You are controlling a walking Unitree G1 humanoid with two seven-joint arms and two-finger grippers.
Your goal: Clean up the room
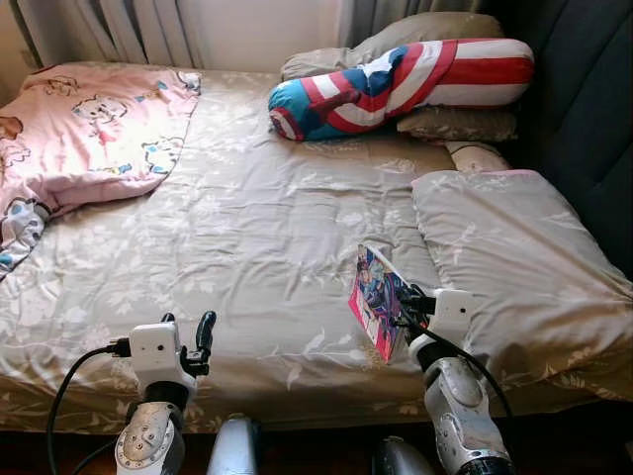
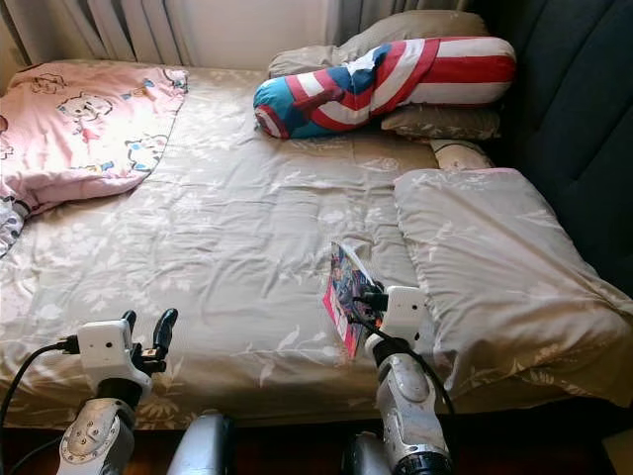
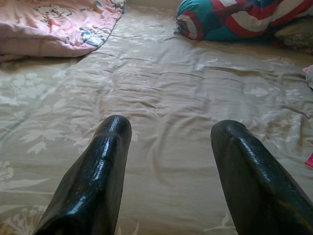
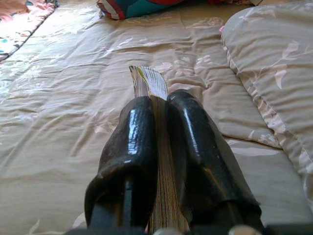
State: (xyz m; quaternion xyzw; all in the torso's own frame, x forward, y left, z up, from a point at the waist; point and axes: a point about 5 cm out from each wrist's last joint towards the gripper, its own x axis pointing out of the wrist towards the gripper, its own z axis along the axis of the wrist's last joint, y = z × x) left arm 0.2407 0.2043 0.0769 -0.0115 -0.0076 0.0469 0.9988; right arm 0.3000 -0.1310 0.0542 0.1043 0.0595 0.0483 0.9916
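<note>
While clamped edge-on between the right gripper's [image 4: 157, 105] fingers, the comic book [image 1: 377, 300] stands upright over the beige bedsheet [image 1: 257, 228], pillow [image 1: 514, 247] just to that gripper's right. Left gripper [image 3: 168, 129] hovers spread wide above bare sheet, pink blanket [image 1: 89, 129] far ahead-left, striped bolster [image 1: 406, 84] ahead.

A home bedroom, a wide bed [image 1: 247, 228] in floral beige sheets, pillows [image 1: 514, 247] at its head against a dark headboard [image 1: 584, 109], pink cartoon blanket [image 1: 89, 124] on it, curtains [image 1: 109, 30] behind it
</note>
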